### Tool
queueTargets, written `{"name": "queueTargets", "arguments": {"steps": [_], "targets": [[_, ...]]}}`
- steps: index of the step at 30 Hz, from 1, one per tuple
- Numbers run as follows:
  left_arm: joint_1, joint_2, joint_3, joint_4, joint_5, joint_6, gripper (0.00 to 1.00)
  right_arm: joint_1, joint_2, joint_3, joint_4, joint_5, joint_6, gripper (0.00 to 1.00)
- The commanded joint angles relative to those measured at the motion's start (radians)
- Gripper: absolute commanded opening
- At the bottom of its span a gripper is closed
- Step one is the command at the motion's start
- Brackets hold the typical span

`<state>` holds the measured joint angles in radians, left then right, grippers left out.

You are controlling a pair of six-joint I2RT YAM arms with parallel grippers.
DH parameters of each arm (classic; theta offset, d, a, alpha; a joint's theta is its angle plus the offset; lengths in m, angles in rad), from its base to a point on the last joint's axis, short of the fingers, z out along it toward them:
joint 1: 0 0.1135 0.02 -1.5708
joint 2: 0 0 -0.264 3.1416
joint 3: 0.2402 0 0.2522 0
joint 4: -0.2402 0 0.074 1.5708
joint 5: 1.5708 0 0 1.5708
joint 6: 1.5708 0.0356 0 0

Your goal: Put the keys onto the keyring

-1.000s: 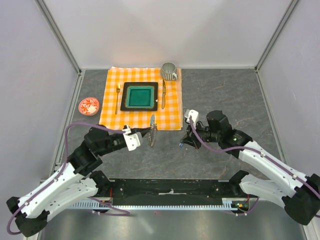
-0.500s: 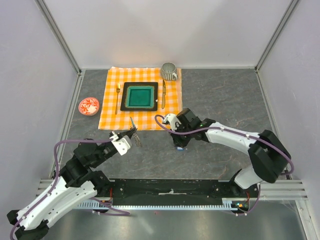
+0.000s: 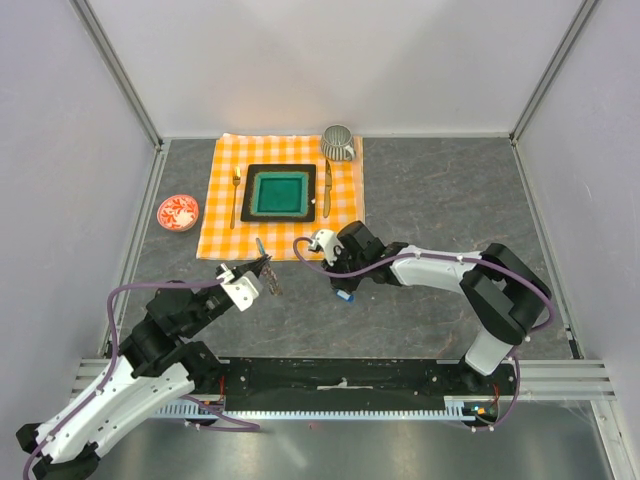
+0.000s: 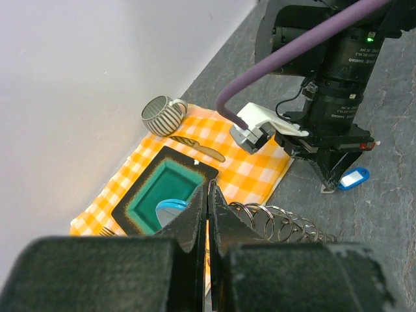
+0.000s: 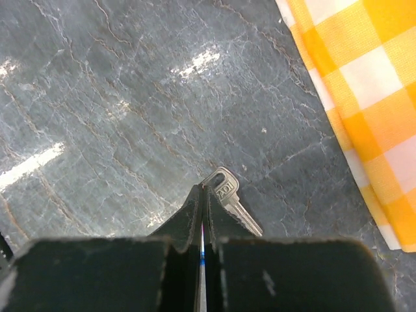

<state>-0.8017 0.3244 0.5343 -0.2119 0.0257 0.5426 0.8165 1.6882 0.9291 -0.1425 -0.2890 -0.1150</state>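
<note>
My left gripper is shut on the keyring, a coil of silvery rings that trails to the right of its fingers. A pale blue tag sticks out on the other side of them. My right gripper is shut, tips down at the grey table just off the cloth's near edge. A small silver key juts from its fingertips, and the key's bright-blue tag lies on the table beside them.
An orange check cloth lies at the back with a dark square plate with a green centre, a gold fork, a gold knife and a striped mug. A red-and-white dish sits left of the cloth.
My right gripper has come down to the table and a little left, the blue-tagged key moving with it. My left gripper drew back to the left with the keyring, then stayed nearly still.
</note>
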Motion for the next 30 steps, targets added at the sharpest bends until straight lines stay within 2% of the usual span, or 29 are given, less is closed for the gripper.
{"name": "queueTargets", "arguments": {"steps": [1, 8, 12, 24, 28, 30], "targets": [[0.009, -0.005, 0.004, 0.080, -0.009, -0.015, 0.02, 0.006, -0.008, -0.050, 0.129, 0.002, -0.025, 0.00], [0.016, 0.007, 0.004, 0.085, 0.006, -0.020, 0.02, 0.012, -0.005, -0.093, 0.133, 0.024, -0.008, 0.00], [0.021, 0.011, 0.003, 0.088, 0.013, -0.020, 0.02, 0.016, -0.024, -0.107, 0.133, 0.039, 0.008, 0.04], [0.029, 0.011, 0.001, 0.089, 0.025, -0.026, 0.02, 0.018, -0.116, -0.062, 0.093, 0.060, 0.075, 0.30], [0.030, 0.007, 0.003, 0.089, 0.025, -0.027, 0.02, 0.018, -0.150, 0.006, -0.023, 0.102, 0.101, 0.47], [0.033, 0.002, 0.003, 0.089, 0.025, -0.029, 0.02, 0.018, -0.148, 0.057, -0.087, 0.126, 0.106, 0.51]]}}
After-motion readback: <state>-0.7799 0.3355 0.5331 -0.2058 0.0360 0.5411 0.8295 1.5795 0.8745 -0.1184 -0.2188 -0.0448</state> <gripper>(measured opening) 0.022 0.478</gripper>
